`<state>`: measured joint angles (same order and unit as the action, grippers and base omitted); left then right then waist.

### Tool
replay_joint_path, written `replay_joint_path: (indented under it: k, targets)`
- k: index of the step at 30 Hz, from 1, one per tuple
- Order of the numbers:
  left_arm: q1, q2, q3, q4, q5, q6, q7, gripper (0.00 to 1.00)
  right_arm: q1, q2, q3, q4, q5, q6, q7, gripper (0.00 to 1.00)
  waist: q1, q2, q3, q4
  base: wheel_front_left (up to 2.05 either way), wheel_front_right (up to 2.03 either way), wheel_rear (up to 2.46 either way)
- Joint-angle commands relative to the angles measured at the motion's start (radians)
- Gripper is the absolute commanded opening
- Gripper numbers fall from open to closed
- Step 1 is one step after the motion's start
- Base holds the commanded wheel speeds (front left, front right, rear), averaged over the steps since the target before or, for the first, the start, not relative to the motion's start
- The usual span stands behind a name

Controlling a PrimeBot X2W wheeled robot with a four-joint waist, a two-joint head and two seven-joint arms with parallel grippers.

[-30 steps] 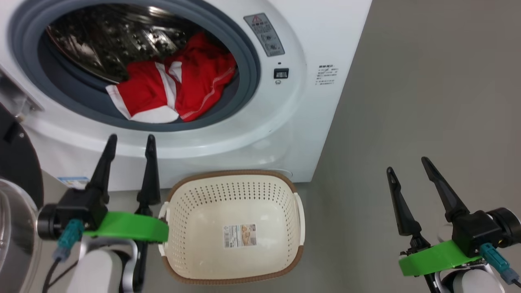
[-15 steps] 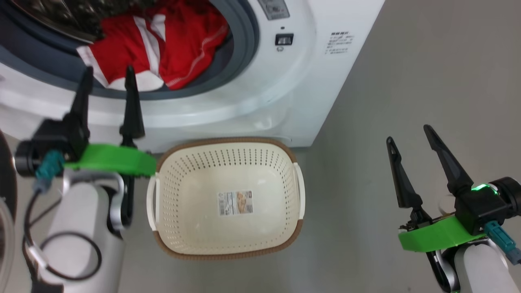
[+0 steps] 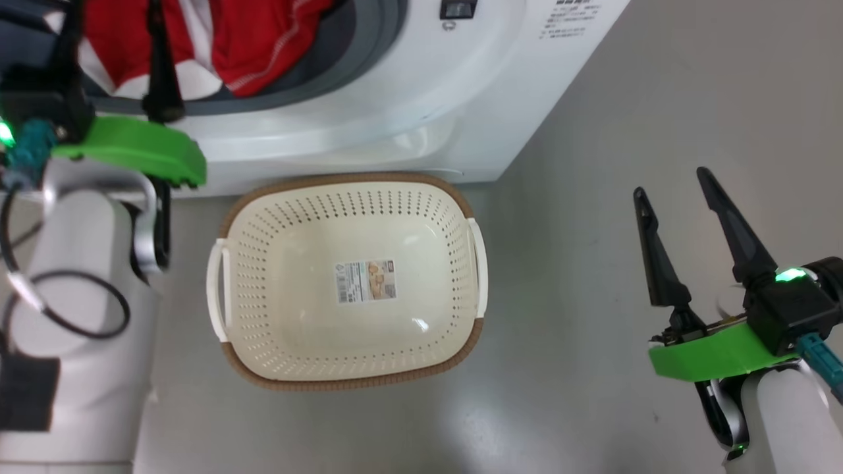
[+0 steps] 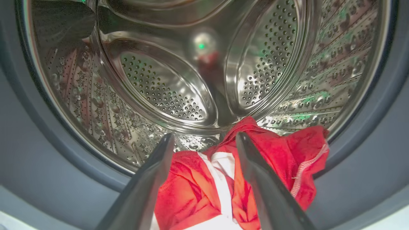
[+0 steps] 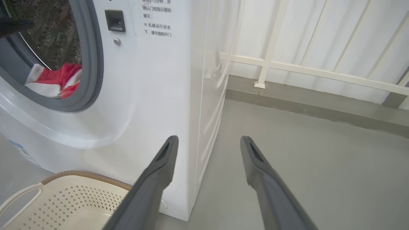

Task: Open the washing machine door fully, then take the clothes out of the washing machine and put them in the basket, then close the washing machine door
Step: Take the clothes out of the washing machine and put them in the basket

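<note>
The white washing machine (image 3: 408,99) stands with its mouth open; the washing machine door is out of view. Red clothes (image 4: 191,191) with white panels lie at the front of the steel drum (image 4: 159,83), against the grey rubber ring. My left gripper (image 4: 204,135) is open at the drum mouth, its fingers on either side of the clothes' top fold, just short of them. The clothes (image 3: 263,33) also show behind the left gripper (image 3: 112,13). The cream basket (image 3: 342,181) sits on the floor before the machine with nothing in it. My right gripper (image 3: 672,183) hangs open over the floor, right of the basket.
Grey floor (image 3: 579,329) spreads to the right of the machine and basket. A white railing (image 5: 303,67) and a low kerb run behind that floor. The machine's right side panel (image 5: 207,95) stands just left of my right gripper (image 5: 209,138).
The head camera has tilted down, so machine and basket sit higher in the picture. My left gripper has advanced and come down a little to the clothes. The right gripper has come down a little too.
</note>
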<state>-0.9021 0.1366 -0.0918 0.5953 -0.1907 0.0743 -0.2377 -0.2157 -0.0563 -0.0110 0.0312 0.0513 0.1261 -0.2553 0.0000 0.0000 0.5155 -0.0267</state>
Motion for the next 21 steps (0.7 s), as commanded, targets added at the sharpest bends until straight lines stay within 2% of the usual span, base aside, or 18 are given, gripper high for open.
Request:
replay_joint_path:
  k: [1, 11, 21]
  targets:
    - [-0.041, 0.054, 0.015, 0.001, 0.019, 0.014, 0.01, 1.0, -0.014, 0.0, 0.012, -0.022, -0.001, 0.005, -0.006, 1.0, 0.0, 0.0, 0.038, -0.02, 0.0, 0.0, 0.0]
    - [-0.183, 0.095, -0.017, 0.137, 0.056, 0.028, 0.096, 1.0, -0.053, 0.005, 0.01, 0.001, 0.012, 0.005, -0.006, 1.0, 0.0, 0.0, 0.087, -0.041, 0.0, 0.0, 0.0]
    - [-0.29, 0.142, -0.059, 0.295, 0.092, 0.043, 0.282, 1.0, -0.081, 0.006, 0.031, 0.026, 0.052, 0.005, -0.006, 1.0, 0.0, 0.0, 0.109, -0.068, 0.0, 0.0, 0.0]
